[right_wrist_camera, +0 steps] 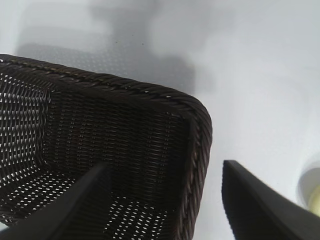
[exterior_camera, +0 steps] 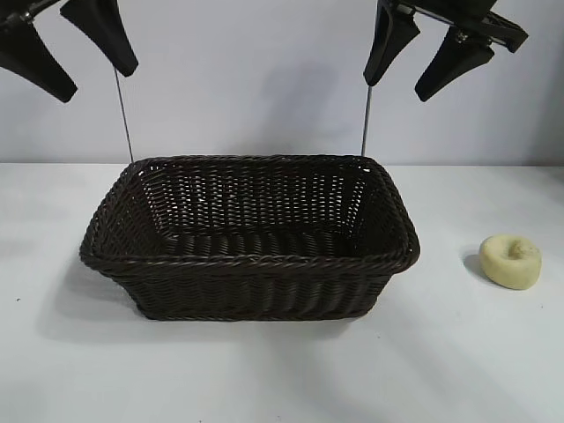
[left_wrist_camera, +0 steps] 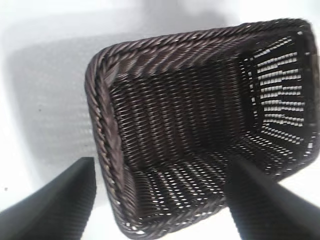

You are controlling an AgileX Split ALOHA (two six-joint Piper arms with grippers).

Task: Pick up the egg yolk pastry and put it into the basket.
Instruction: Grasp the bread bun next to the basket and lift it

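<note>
Exterior view: egg yolk pastry point(exterior_camera: 510, 260) on table point(exterior_camera: 264, 370), right of wicker basket point(exterior_camera: 251, 264). Left gripper point(exterior_camera: 99, 75) above basket's left, right gripper point(exterior_camera: 397, 88) above its right corner. Both agape, gripping nothing.

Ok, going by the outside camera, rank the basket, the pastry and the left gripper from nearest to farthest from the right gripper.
1. The basket, its back right corner just below the right gripper.
2. The pastry, lower down on the table, right of the basket.
3. The left gripper, far across at the upper left.
</note>
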